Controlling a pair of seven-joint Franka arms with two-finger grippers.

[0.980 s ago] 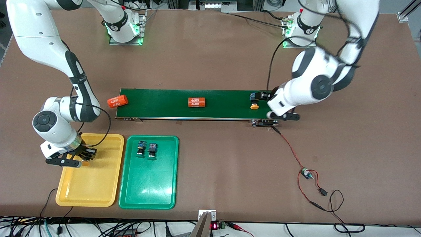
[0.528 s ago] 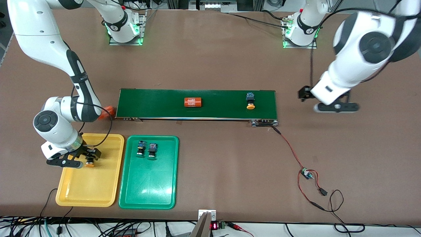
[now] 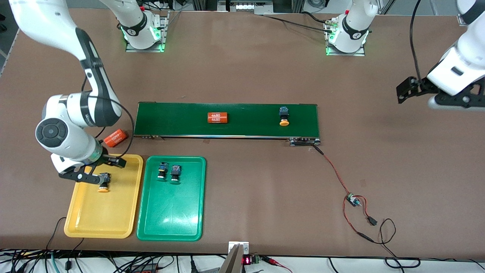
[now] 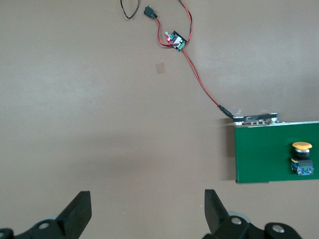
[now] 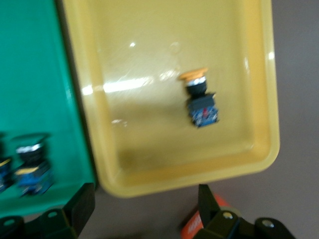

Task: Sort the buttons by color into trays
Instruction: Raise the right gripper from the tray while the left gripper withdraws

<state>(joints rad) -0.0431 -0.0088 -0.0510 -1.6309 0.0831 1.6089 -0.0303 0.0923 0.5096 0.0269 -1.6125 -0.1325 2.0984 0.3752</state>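
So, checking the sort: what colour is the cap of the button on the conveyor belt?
Yellow-orange; the button shows best in the left wrist view.

Brown table (image 3: pixel 242 68) carries a dark-green conveyor belt (image 3: pixel 250 131) at centre. Yellow tray (image 3: pixel 113 222) and green tray (image 3: pixel 172 220) are set side by side, nearer the camera, toward the right arm's end. An orange cylinder (image 3: pixel 114 138) lies beside the belt's end there. A red-wired small board (image 3: pixel 352 200) is laid toward the left arm's end.

One yellow-capped button (image 3: pixel 102 184) lies (alone) in the yellow tray (image 3: pixel 87 223).
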